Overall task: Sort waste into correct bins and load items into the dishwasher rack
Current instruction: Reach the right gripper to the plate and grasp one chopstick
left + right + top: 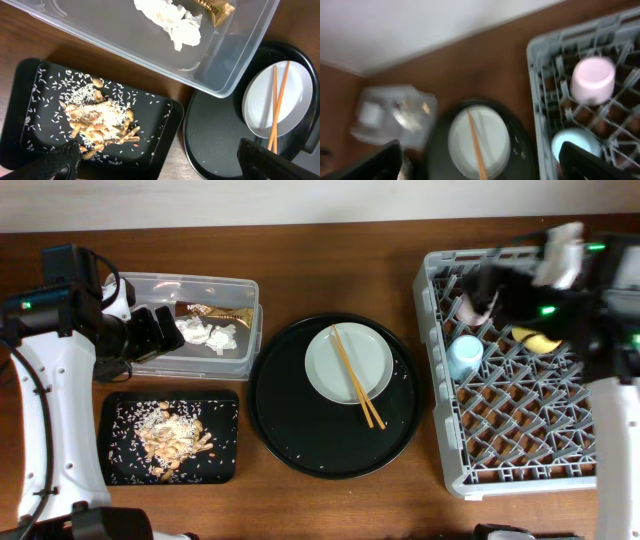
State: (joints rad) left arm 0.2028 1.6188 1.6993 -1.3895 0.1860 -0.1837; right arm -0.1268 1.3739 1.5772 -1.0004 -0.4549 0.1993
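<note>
Overhead view: a round black tray (pixel 300 442) sits mid-table, carrying a pale round plate (pixel 328 370) with a pair of brown wooden chopsticks (pixel 357 376) laid across it. Left of the tray, a clear plastic rectangular tub (pixel 240 288) holds crumpled white tissue (pixel 208 333) and a brown-and-gold foil wrapper (pixel 216 311). Below the tub, also left of the round tray, a flat black rectangular tray (pixel 115 465) bears beige crumbly food scraps (pixel 172 436) amid scattered white grains (pixel 85 92). Right of the round tray stands the large square grey plastic dishwasher rack (pixel 520 435). A small light-blue cup (pixel 464 356) and a small pink cup (pixel 592 80) sit near its tray-side edge, with what looks like a yellow bowl (pixel 538 339) partly hidden from above. The left gripper (pixel 160 330) hangs over the tub's end farthest from the round tray, fingers spread wide with nothing between them. The right gripper (pixel 480 147), blurred, is above the rack's far side; its wrist view shows the fingers wide apart and empty.
</note>
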